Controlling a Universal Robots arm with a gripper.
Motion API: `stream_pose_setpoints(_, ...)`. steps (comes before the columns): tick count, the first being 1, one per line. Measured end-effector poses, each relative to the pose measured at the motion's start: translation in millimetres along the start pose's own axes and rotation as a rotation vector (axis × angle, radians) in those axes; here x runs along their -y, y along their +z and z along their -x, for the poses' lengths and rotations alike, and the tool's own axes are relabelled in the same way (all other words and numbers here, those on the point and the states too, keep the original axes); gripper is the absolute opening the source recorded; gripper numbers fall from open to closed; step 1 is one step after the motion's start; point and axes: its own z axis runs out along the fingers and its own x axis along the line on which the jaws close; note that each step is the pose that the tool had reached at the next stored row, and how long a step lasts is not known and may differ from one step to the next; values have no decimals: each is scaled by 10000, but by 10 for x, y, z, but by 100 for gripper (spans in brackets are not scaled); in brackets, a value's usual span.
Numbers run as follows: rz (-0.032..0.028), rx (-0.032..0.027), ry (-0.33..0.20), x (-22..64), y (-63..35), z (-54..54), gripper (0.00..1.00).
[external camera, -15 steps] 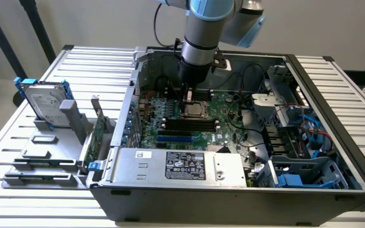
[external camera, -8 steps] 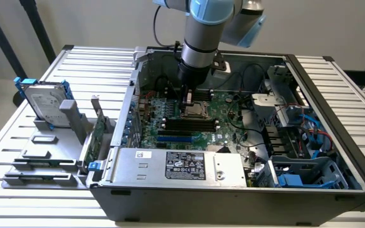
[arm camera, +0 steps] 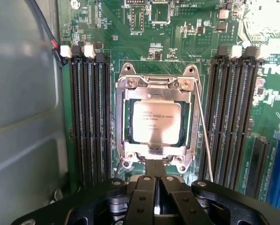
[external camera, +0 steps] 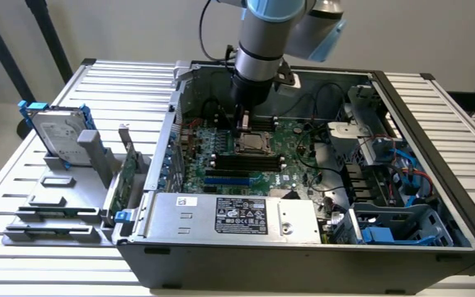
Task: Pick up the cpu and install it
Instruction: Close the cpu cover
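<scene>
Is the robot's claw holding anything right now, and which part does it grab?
Nothing is held. The gripper is shut and empty, just above the cpu lying in its socket on the motherboard.

the open computer case (external camera: 303,266) on a slatted table (external camera: 122,80) is taken in from high and well back by the exterior view; the motherboard (external camera: 291,139) and cpu (external camera: 252,143), shared by both views, are looked straight down on closely from the wrist.
</scene>
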Motion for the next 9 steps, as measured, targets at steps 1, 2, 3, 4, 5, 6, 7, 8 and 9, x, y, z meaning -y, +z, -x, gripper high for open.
stream_pose_setpoints(1,0,-7,0,32,-16,-1,11)
stream_pose_setpoints(2,1,-16,-2,64,-32,-1,11)
stream_pose_setpoints(3,1,-23,-3,95,-49,-1,11)
stream_pose_setpoints(4,1,-28,-3,121,-67,0,11)
stream_pose_setpoints(5,0,-27,-3,141,-91,1,11)
stream_pose_setpoints(6,0,-29,-3,154,-109,3,11)
stream_pose_setpoints(7,1,-30,-3,157,-112,3,11)
stream_pose_setpoints(8,0,-32,-4,157,-112,3,11)
stream_pose_setpoints(9,1,-33,-4,157,-112,3,11)
